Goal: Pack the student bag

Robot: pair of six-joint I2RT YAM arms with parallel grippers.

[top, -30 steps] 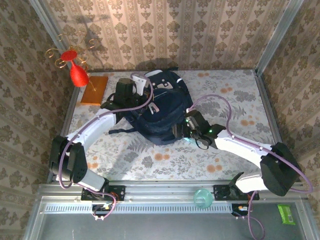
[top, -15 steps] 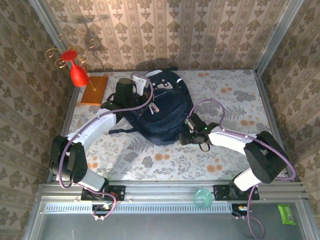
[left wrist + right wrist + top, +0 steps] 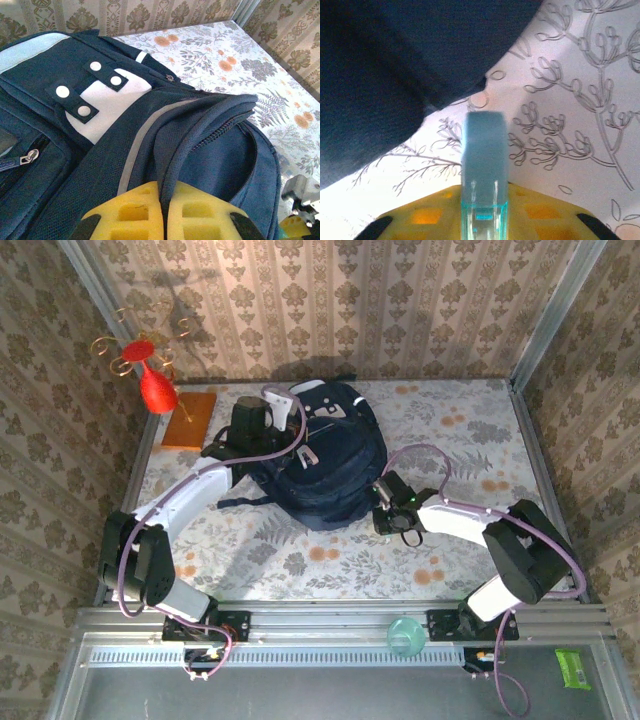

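Observation:
The student bag (image 3: 325, 455), dark navy with a grey-white patch (image 3: 107, 102), lies at the table's middle back with its main zip open. My left gripper (image 3: 295, 430) is over the bag's top, and its yellow pads (image 3: 132, 212) are shut on the navy rim of that opening (image 3: 172, 165). By the bag's near right edge (image 3: 375, 75), my right gripper (image 3: 385, 521) sits low over the flowered cloth. It is shut on a flat teal-blue object with a clear plastic end (image 3: 484, 155), which sticks out forward between the pads.
A red vase (image 3: 156, 388) and a flat orange board (image 3: 188, 418) stand at the back left. A teal cup (image 3: 405, 637) and a green packet (image 3: 573, 667) lie beyond the near rail. Patterned walls close in three sides.
My right gripper has drawn back a little from the bag's edge toward the near right and closed on the teal-blue object. The left gripper and the bag have stayed put.

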